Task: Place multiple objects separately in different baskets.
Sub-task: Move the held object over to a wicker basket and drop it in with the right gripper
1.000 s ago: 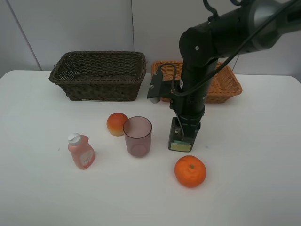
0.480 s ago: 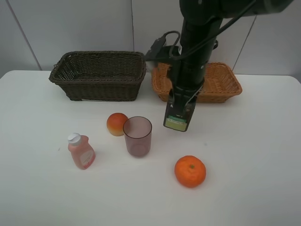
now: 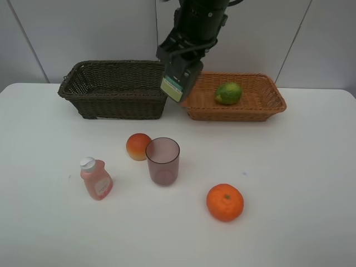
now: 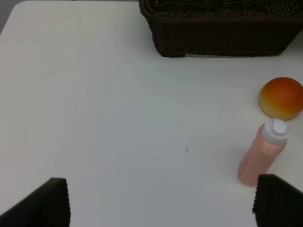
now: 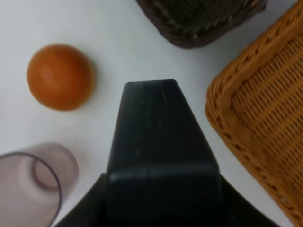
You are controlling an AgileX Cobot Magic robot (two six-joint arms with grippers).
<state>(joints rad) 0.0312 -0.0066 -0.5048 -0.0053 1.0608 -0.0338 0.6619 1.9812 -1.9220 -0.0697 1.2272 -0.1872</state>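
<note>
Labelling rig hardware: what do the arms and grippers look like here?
Right arm: bulky, matte black, rounded housings; right gripper black too. Left gripper: only two dark, blocky fingers show, in its wrist view; left arm out of frame. A pale green label is visible on the right gripper.

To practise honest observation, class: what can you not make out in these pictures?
1. Right claw: what lies behind its dark fingers, which block the right wrist view.
2. Right claw's label: text too small in the exterior high view.
3. Dark basket inside: cut off by the left wrist picture's edge.
4. Left claw: only fingertips show, at the left wrist picture's edge; absent from exterior high.
</note>
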